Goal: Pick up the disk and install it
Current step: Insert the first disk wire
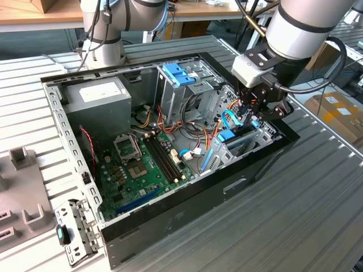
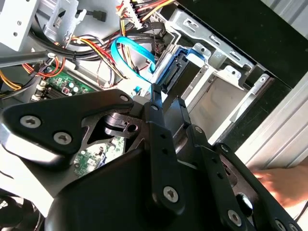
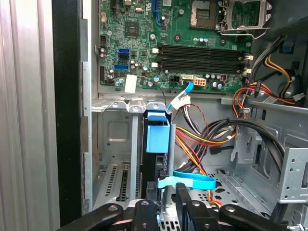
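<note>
My gripper (image 2: 167,97) sat over the drive bay (image 3: 113,144) of the computer case (image 1: 187,209), jaws narrow on the disk (image 3: 153,166), which stood on edge down in that bay. Pickup done; seating looked nearly finished, I judged.

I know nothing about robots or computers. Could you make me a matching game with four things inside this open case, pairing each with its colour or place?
Things:
1 disk
2 motherboard
3 power supply box
4 flat cable

Descriptions:
A green
B grey, with a white sticker
C light blue, looped
D standing on edge in the metal bay

Pairs: 1-D, 2-A, 3-B, 4-C
</note>
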You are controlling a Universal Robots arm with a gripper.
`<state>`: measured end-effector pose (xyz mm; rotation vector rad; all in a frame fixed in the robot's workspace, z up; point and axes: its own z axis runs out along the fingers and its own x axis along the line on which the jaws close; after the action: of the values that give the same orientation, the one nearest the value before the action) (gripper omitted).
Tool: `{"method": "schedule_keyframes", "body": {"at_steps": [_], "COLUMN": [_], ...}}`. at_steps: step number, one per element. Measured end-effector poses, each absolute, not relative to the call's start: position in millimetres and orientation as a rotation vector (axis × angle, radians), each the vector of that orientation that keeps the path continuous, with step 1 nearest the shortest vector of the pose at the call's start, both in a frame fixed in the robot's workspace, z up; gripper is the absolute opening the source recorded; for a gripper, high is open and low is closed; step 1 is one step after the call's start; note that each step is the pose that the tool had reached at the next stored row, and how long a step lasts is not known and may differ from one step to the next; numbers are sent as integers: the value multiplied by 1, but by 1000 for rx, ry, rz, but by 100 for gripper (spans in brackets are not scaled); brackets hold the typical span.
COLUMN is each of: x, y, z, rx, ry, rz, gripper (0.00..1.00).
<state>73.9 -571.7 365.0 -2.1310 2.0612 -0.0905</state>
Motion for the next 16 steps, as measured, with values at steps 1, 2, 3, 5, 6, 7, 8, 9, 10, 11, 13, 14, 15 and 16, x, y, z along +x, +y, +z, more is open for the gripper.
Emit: {"method": "schedule_keyframes", "body": {"at_steps": [1,2,3,5,6,7,8,9,10,11,13,14,15,16], "x": [74,74,74,74,74,74,74,74,74,74,74,74,74,74], "y": [-572,-572,-572,-572,-572,-572,-572,-572,-572,-572,-572,-572,-572,-572], "z": [365,366,367,369,371,372,373,374,375,377,382,383,384,384], "rx": [-2131,-2132,-2132,-2132,-2132,-2132,-2132,-2131,-2132,-2132,-2132,-2132,-2132,-2132], "ry": [2061,2062,2062,2062,2062,2062,2062,2061,2062,2062,2062,2062,2062,2061], "rz": [-91,-91,-92,-91,-91,-91,-91,-91,-91,-92,-91,-91,-91,-91], "gripper": [30,30,30,30,30,30,30,30,30,30,30,30,30,30]}}
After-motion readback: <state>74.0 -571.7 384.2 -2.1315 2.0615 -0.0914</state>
